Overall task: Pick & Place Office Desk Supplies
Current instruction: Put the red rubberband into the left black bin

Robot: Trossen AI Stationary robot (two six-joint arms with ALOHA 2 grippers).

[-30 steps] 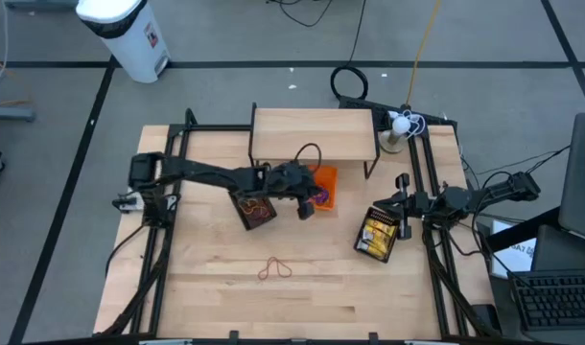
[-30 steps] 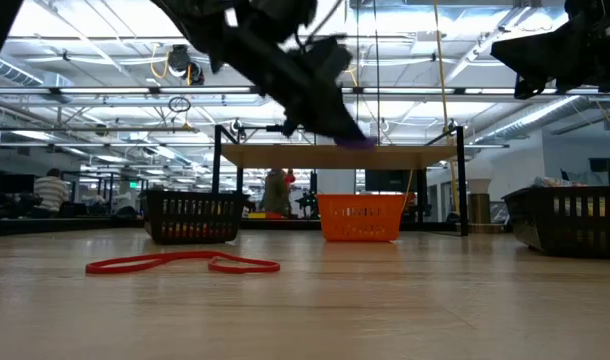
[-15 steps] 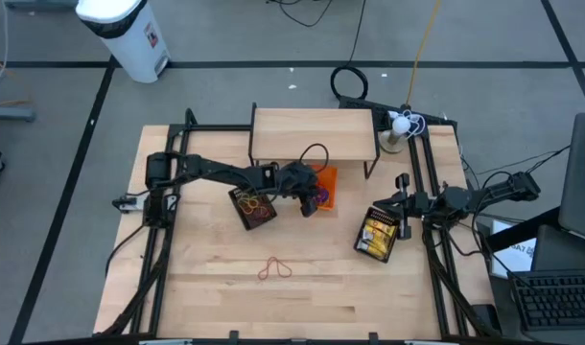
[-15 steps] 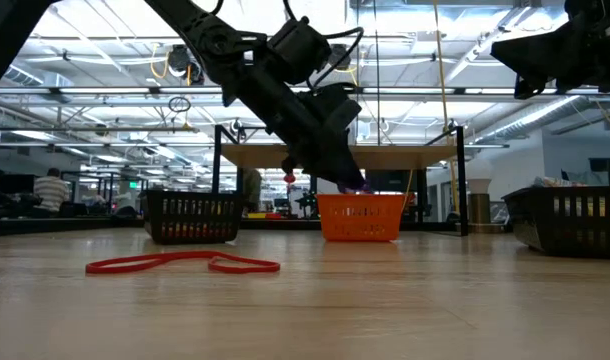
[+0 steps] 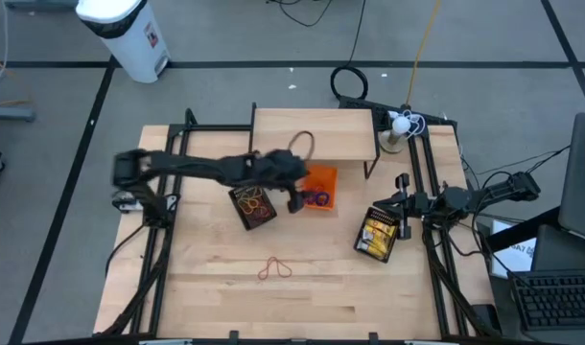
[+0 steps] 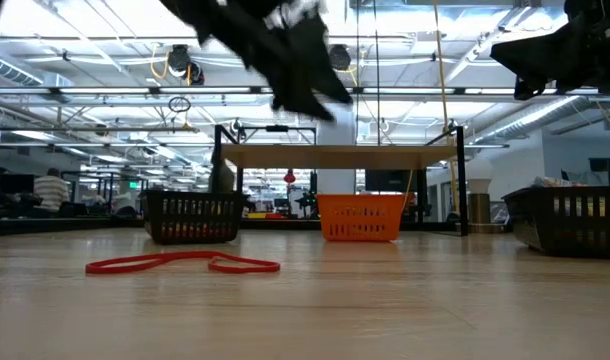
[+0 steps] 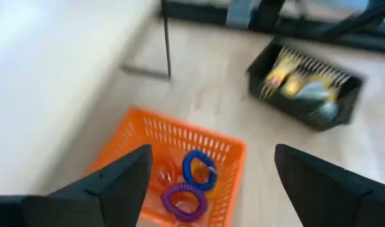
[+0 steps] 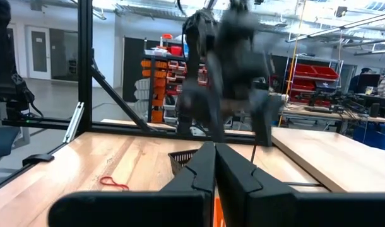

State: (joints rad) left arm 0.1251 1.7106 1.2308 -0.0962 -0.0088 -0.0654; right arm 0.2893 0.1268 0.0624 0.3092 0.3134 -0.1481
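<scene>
Surface: wooden table (image 5: 312, 287) carried three small baskets and a raised wooden shelf (image 5: 314, 132) at the back
Left gripper: left gripper (image 7: 208, 173) hung above the orange basket (image 5: 320, 188), fingers spread wide with nothing between them
Orange basket: held a purple ring (image 7: 183, 200) and a blue ring (image 7: 199, 169), touching, with something orange beside them, too blurred to name
Black baskets: left black basket (image 5: 253, 206) held orange-red bands; right black basket (image 5: 380, 234) held yellow-and-white pieces
Loose item: red rubber band (image 5: 274, 269) lay flat on bare wood, well apart from every basket
Right gripper: right gripper (image 8: 214, 164) waited at the right table edge by the right black basket, fingers pressed together, empty
Risk: flat thin band could slip a pinch; low approach could scrape the wood; arm blurred, so a fast swing could clip a basket rim
</scene>
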